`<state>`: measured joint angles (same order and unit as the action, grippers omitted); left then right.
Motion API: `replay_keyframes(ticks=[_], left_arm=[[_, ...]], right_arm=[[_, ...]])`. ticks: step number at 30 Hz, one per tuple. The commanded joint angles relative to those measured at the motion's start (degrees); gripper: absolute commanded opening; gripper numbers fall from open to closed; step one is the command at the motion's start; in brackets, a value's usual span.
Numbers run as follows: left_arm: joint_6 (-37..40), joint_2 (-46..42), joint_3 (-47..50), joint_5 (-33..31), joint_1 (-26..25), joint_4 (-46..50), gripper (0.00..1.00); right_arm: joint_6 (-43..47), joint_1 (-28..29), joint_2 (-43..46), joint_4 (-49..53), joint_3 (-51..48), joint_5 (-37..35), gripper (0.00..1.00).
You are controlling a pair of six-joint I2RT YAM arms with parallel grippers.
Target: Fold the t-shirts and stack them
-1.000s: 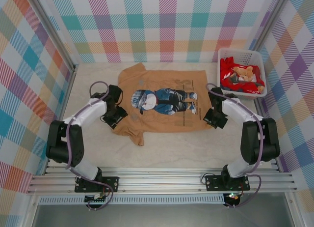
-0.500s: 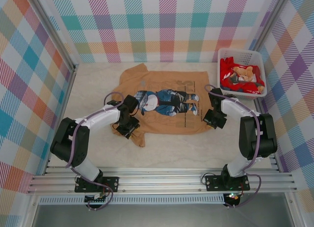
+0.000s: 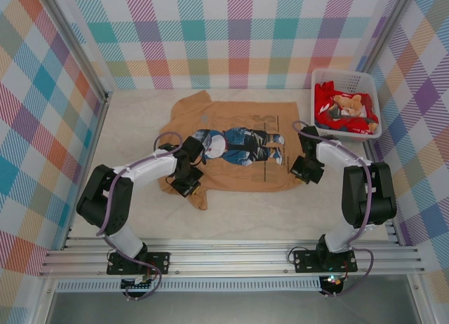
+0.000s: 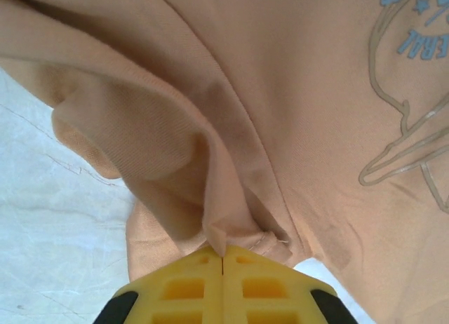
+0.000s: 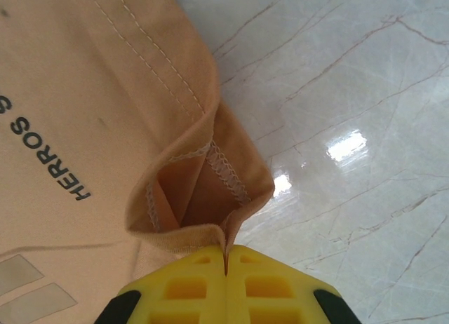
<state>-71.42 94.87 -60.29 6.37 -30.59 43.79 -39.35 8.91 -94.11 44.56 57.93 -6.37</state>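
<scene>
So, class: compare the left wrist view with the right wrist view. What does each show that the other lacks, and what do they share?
Left wrist: the left gripper shut on a bunched fold, plus pale blue print. Right wrist: the right gripper shut on the stitched hem corner, plus black lettering. Shared: the tan tee, yellow fingers, marble table.
</scene>
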Motion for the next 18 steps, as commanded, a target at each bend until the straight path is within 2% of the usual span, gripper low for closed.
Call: replay_keyframes(ticks=[1,6,12,18], left_arm=[[1.36,-2.06,-1.34,-1.89,-0.37,4.82,0.0],[4.33,-10.14,1.03,-1.39,-0.44,12.27,0.0],[4.97,-22.99,11.22,1.37,-0.37,18.57,0.0],[5.1,-25.77,17.62,-0.23,-0.09,18.03,0.0]], right_arm=[[0.86,-0.56,-0.64,0.26,-0.63,0.24,0.0],[1.28,-0.95,-1.14,1.05,-0.97,-0.4,0.0],[1.57,-1.37,-2.49,1.49,-1.3,-0.78,0.0],[1.32,-1.41,-4.89,2.2,-0.59,-1.49,0.0]])
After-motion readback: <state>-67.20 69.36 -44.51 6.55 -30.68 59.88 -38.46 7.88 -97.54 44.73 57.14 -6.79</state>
